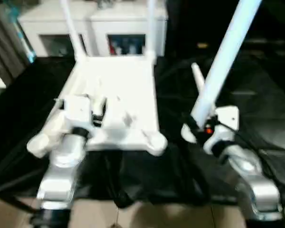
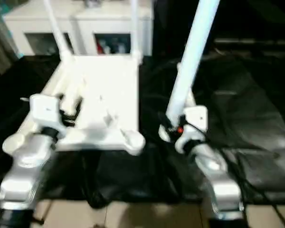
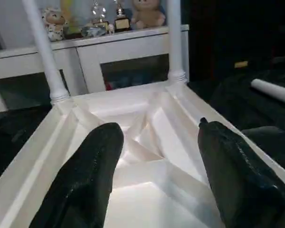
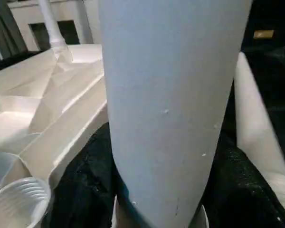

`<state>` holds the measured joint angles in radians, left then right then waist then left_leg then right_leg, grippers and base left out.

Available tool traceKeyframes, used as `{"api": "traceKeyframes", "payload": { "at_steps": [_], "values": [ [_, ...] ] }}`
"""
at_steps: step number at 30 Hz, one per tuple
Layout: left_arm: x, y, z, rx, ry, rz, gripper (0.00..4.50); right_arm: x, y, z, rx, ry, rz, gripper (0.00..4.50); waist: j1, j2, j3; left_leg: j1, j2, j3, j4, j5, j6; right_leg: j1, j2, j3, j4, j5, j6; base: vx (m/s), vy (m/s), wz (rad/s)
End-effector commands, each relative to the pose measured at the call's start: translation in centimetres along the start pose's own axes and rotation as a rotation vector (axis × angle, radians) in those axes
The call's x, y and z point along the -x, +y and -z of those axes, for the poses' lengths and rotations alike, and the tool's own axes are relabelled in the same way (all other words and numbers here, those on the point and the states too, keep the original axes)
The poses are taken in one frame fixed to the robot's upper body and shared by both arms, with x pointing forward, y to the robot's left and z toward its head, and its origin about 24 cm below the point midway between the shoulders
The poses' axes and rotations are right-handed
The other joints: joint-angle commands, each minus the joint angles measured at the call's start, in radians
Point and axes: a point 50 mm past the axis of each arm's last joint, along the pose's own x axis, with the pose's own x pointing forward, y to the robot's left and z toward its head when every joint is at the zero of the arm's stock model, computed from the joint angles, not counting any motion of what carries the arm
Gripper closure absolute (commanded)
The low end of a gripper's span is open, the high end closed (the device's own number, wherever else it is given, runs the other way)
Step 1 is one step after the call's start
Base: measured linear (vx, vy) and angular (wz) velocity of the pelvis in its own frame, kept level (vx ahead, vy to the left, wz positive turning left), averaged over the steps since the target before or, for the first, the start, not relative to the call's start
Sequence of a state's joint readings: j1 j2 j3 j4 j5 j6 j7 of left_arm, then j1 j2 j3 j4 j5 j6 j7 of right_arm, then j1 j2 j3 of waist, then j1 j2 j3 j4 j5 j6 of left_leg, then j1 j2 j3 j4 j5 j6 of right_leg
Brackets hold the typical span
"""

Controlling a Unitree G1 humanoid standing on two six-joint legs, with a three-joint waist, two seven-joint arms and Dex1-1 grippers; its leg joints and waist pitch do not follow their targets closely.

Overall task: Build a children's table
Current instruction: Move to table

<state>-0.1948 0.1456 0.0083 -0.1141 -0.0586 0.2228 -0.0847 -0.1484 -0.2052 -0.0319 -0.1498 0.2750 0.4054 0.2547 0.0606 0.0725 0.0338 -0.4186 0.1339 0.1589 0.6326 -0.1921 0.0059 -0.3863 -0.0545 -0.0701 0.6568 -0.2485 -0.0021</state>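
Tabletop (image 1: pixel 115 102) sits upside down at centre-left of the head view, on a black cloth (image 1: pixel 256 114) that covers the work surface, ribbed underside up. Two legs are already plugged into its far corner sockets and stand upright: far-left leg (image 1: pixel 70 29) at upper left, far-right leg (image 1: pixel 150 26) near upper centre. Near-right corner socket (image 1: pixel 155 141) is bare, threads visible in the right wrist view.

Left tool (image 3: pixel 156 180) at lower left of the head view, hovering over the near-left part of the tabletop. Left wrist view shows its two black fingers (image 3: pixel 88 180) spread well apart, nothing between them, ribs visible through the gap.

White cabinets (image 1: pixel 92 26) with glass fronts along the top edge behind the tabletop; small toys and trophies (image 3: pixel 97 16) on top of them in the left wrist view.

Right of centre, right tool (image 1: pixel 199 127) grips a third leg (image 1: pixel 223 59) near its lower end, fingers closed around the tube. That leg leans up toward the upper right of the frame, held clear of the tabletop, just right of the bare near-right socket.

A fourth leg (image 1: pixel 198 78) lies loose on the cloth behind the held one, close to the tabletop's right edge.
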Motion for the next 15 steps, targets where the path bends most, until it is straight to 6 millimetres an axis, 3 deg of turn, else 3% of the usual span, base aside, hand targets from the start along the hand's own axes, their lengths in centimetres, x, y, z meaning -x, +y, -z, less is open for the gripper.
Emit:
{"api": "traceKeyframes", "payload": {
  "at_steps": [1,2,5,6,7,8,9,10,11,12,13,14,15],
  "values": [
    [0.3,0.5,-0.1,0.015,-0.007,-0.01,1.52,-0.5,0.7,-1.1,0.011,-0.045,-0.053,2.57,0.003,-0.016,-0.042,0.027,0.09,-0.049,-0.083,-0.255,0.013,0.034,-0.094,0.05,-0.129,-0.368,-0.084,-0.089,0.01,-0.02],
    [0.4,0.5,0.0,0.014,0.0,-0.009,1.52,-0.5,0.6,-1.2,0.016,-0.046,-0.056,2.57,-0.001,-0.005,-0.039,0.042,0.101,-0.055,-0.095,-0.35,-0.02,0.023,-0.092,0.048,-0.13,-0.401,-0.088,-0.089,0.01,-0.02],
    [0.8,0.1,0.3,0.066,0.004,0.022,1.52,-0.4,0.6,-1.4,0.043,-0.043,-0.087,2.57,-0.008,-0.006,-0.03,0.045,0.101,-0.061,-0.112,-0.466,-0.076,0.024,-0.104,0.055,-0.132,-0.383,-0.098,-0.062,0.03,-0.04],
    [0.9,0.1,0.3,0.071,0.005,0.021,1.52,-0.4,0.7,-1.5,0.044,-0.043,-0.093,2.57,-0.008,-0.005,-0.027,0.053,0.099,-0.06,-0.111,-0.507,-0.086,0.022,-0.106,0.056,-0.135,-0.418,-0.094,0.0,0.0,0.0],
    [1.0,0.1,0.4,0.075,0.008,0.023,1.52,-0.4,0.8,-1.6,0.055,-0.045,-0.105,2.57,-0.009,-0.005,-0.018,0.079,0.092,-0.061,-0.107,-0.614,-0.111,0.016,-0.113,0.056,-0.152,-0.556,-0.065,-0.053,0.037,-0.01],
    [1.0,0.1,0.4,0.074,0.008,0.024,1.52,-0.4,0.8,-1.7,0.057,-0.046,-0.106,2.57,-0.013,-0.004,-0.012,0.095,0.089,-0.062,-0.103,-0.672,-0.119,0.011,-0.111,0.048,-0.164,-0.628,-0.046,-0.053,0.037,-0.01],
    [1.1,0.0,0.4,0.071,0.01,0.027,1.52,-0.4,0.8,-1.7,0.061,-0.047,-0.109,2.57,-0.02,-0.007,-0.008,0.103,0.085,-0.064,-0.103,-0.712,-0.121,0.014,-0.105,0.037,-0.17,-0.682,-0.027,0.0,0.0,0.0],
    [1.1,-0.1,0.5,0.068,0.012,0.031,1.52,-0.4,0.8,-1.9,0.071,-0.047,-0.117,2.57,-0.016,0.002,-0.006,0.043,0.071,-0.092,-0.138,-0.774,-0.105,0.078,-0.113,0.004,-0.148,-0.735,-0.009,0.0,0.0,0.0],
    [1.2,-0.3,0.6,0.064,0.014,0.035,1.52,-0.4,0.7,-1.9,0.074,-0.045,-0.117,2.57,-0.029,0.012,-0.001,0.029,0.066,-0.095,-0.157,-0.851,-0.114,0.099,-0.102,-0.023,-0.132,-0.734,-0.011,0.0,0.0,0.0],
    [1.2,-0.4,0.6,0.063,0.014,0.04,1.52,-0.4,0.6,-1.8,0.074,-0.044,-0.117,2.57,-0.031,0.018,-0.004,0.008,0.056,-0.086,-0.18,-0.885,-0.122,0.128,-0.079,-0.036,-0.095,-0.695,-0.019,-0.027,0.042,0.23],
    [1.2,-0.4,0.6,0.062,0.014,0.042,1.52,-0.3,0.6,-1.8,0.072,-0.043,-0.116,2.57,-0.02,0.028,-0.009,-0.03,0.044,-0.067,-0.23,-0.912,-0.124,0.188,-0.035,-0.033,0.021,-0.511,-0.036,-0.021,0.016,0.37],
    [1.2,-0.5,0.5,0.064,0.013,0.044,1.52,-0.3,0.5,-1.8,0.072,-0.041,-0.113,2.57,-0.024,0.004,-0.013,0.006,0.03,-0.053,-0.209,-0.842,-0.112,0.155,-0.051,-0.009,-0.017,-0.5,-0.06,-0.021,0.016,0.37],
    [1.2,-0.6,0.5,0.067,0.011,0.047,1.52,-0.3,0.4,-1.7,0.073,-0.038,-0.11,2.57,-0.027,-0.058,0.001,0.123,0.002,-0.046,0.034,-0.552,-0.032,0.052,-0.206,0.031,-0.236,-0.915,-0.103,0.06,-0.033,0.56]
  ]
}}
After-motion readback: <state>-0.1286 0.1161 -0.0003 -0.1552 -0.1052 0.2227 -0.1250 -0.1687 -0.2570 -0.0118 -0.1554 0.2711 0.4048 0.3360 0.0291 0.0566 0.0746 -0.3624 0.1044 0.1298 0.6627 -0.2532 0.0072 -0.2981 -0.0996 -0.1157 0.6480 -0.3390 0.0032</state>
